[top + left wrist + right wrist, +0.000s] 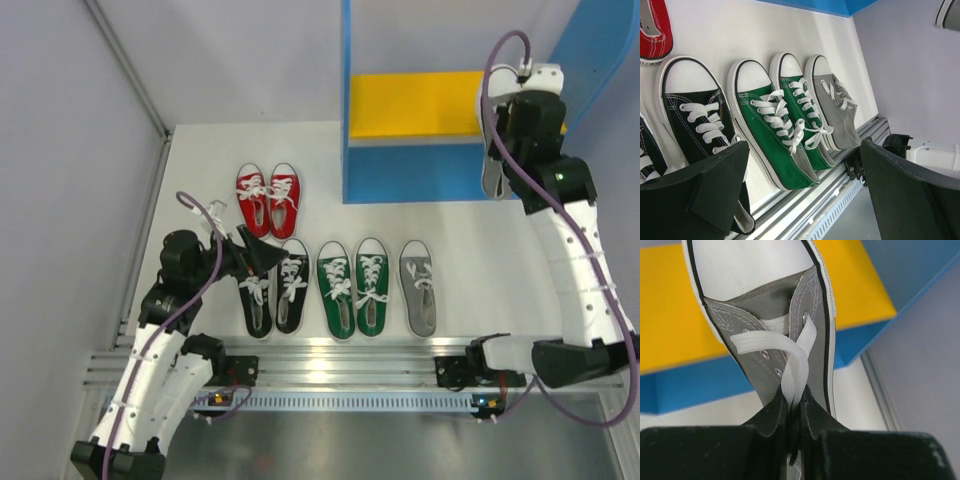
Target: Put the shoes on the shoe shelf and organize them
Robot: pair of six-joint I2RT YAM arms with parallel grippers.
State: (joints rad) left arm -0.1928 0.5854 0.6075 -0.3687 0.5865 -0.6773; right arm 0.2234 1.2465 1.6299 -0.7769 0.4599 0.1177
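The worktop (480,260) carries the shelf (346,100) at its far edge, right of the middle, with the yellow board (410,100) open toward me. Along the near edge a black pair (273,290), a green pair (352,285) and a lone grey shoe (418,287) lie in a row, toes to the far edge. A red pair (268,198) lies just behind the black one.

My right end effector (795,415) is pressed together on the second grey shoe (765,295), pinching it at the tongue and laces. It holds the shoe in the air at the shelf's right front. The toe points away from my fingers, so the long axis runs toward the yellow board. I judge the coming move to be a push along that axis, then a lowering onto the board. The right arm is the one at the shelf; the left is well apart from it.

My left end effector (805,170) is spread wide, holds nothing and hovers over the black pair, with the green pair to its right.
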